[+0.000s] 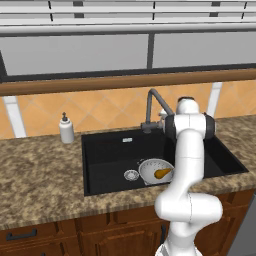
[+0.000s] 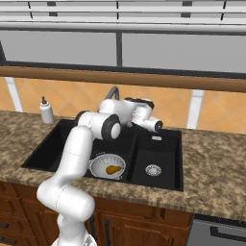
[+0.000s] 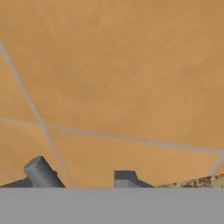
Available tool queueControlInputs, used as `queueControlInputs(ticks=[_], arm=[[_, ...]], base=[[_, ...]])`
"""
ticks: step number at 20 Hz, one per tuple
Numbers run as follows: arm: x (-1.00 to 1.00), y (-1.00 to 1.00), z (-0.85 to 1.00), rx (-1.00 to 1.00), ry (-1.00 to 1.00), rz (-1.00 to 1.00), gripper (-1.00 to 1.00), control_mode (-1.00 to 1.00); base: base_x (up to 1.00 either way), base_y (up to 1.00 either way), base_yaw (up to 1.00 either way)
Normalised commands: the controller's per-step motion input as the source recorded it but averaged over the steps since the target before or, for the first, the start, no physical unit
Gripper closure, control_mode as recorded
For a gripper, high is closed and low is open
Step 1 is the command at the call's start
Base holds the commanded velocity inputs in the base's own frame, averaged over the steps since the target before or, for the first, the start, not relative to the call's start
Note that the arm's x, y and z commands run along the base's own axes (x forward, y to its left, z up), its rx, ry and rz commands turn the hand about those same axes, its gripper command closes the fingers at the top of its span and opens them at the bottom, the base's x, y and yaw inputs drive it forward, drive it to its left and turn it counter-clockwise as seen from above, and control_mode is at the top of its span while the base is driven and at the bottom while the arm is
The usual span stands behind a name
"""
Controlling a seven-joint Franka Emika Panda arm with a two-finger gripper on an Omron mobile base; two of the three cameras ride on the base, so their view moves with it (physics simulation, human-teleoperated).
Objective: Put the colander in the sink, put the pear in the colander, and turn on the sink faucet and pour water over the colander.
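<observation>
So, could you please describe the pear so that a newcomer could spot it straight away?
Find the black sink set in the speckled counter. In its wide basin sits a pale perforated colander, beside a silver drain. The pear is the small yellow-brown fruit inside it, the only warm-coloured thing there.

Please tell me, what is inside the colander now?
The pear lies inside the colander, which sits in the wide basin of the sink. The arm covers part of the colander's rim; what is under the pear is covered.
</observation>
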Motion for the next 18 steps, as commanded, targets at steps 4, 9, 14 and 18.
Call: queueControlInputs(ticks=[4,9,14,18], arm=[[0.0,-0.86,-0.04,0.0,0.0,-0.08,1.0,-1.0],[0.0,-0.8,-0.03,0.0,0.0,-0.07,1.0,-1.0],[-0.07,-0.56,0.0,0.01,0.0,-0.02,1.0,-1.0],[-0.1,-0.25,0.0,0.08,0.0,0.0,1.0,-1.0]], base=[[0.0,0.0,0.0],[0.0,0.0,0.0],[0.0,0.0,0.0],[0.0,0.0,0.0]])
